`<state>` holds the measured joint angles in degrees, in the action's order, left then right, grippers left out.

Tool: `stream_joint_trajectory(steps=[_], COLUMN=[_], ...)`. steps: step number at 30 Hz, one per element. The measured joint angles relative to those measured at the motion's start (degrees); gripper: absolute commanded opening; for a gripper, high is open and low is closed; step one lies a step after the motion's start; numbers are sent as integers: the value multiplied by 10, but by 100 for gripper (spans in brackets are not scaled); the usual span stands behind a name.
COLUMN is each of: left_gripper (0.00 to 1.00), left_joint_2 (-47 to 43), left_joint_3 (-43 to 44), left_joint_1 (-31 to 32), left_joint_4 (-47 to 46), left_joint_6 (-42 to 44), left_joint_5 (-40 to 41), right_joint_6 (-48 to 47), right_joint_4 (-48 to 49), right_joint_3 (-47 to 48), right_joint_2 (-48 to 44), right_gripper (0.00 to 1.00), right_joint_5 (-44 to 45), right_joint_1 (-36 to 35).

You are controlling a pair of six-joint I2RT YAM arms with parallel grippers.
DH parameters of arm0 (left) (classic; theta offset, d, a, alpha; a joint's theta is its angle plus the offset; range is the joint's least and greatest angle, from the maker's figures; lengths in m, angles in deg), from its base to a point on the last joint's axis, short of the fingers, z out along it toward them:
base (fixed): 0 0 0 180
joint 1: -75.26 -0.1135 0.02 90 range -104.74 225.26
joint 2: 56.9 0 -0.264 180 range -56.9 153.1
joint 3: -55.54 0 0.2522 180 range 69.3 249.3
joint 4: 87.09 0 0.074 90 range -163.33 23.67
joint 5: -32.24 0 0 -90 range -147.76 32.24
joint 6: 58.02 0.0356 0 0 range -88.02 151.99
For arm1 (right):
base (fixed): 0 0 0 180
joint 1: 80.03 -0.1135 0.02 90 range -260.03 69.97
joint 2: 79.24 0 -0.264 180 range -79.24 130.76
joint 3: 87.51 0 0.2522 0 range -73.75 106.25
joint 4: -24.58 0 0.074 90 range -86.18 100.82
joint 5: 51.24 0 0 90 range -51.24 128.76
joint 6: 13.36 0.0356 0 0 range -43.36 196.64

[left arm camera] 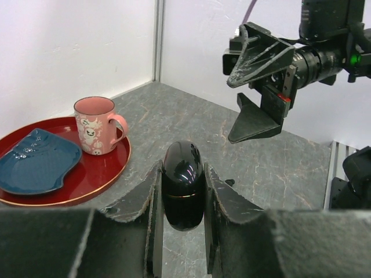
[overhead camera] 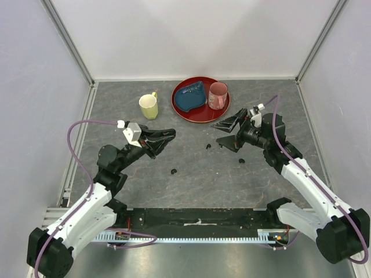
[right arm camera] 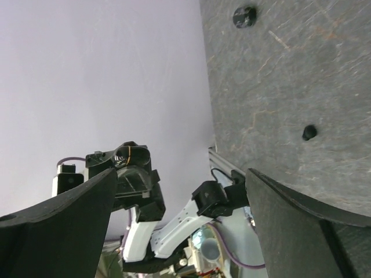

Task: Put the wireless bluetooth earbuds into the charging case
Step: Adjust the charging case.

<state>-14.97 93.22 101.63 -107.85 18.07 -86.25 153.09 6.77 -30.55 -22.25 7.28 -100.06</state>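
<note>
From overhead, the charging case [left arm camera: 182, 188] blends into your left pincer's [overhead camera: 164, 138] dark fingers. Only the left wrist view shows it plainly: glossy, black and clamped upright between both fingers, its lower end showing. Your right pincer [overhead camera: 225, 133] stands wide apart, holding nothing, above the table [overhead camera: 191, 191]. Four tiny specks lie loose there: a near earbud [overhead camera: 174, 171], a middle earbud [overhead camera: 207, 146] left of the right pincer, another close beside it, and a right earbud [overhead camera: 241, 160]. Their shapes are too small to make out.
</note>
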Motion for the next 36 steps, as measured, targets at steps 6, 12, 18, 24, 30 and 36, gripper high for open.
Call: stream_joint_trajectory(steps=[6, 12, 18, 24, 30, 36], left_gripper=[2, 2, 2, 2, 2, 2], left_joint_2=[17, 45, 71, 84, 89, 97], left_joint_3=[0, 0, 2, 10, 16, 16], left_joint_1=[1, 23, 70, 102, 114, 117], left_joint_4=[-25, -53, -72, -78, -91, -95], left_joint_6=[2, 2, 15, 27, 34, 43], left_joint_5=[-24, -35, -31, -16, 2, 21], right_joint_6=[49, 104, 151, 181, 227, 256], right_joint_4=[37, 101, 164, 191, 243, 267], right_joint_3=[3, 4, 4, 4, -1, -13], right_joint_2=[18, 43, 86, 97, 101, 115], right_gripper=[98, 98, 98, 88, 78, 73], right_joint_5=[-1, 8, 17, 25, 27, 28], right_joint_1=[-41, -96, -142, -167, -181, -200])
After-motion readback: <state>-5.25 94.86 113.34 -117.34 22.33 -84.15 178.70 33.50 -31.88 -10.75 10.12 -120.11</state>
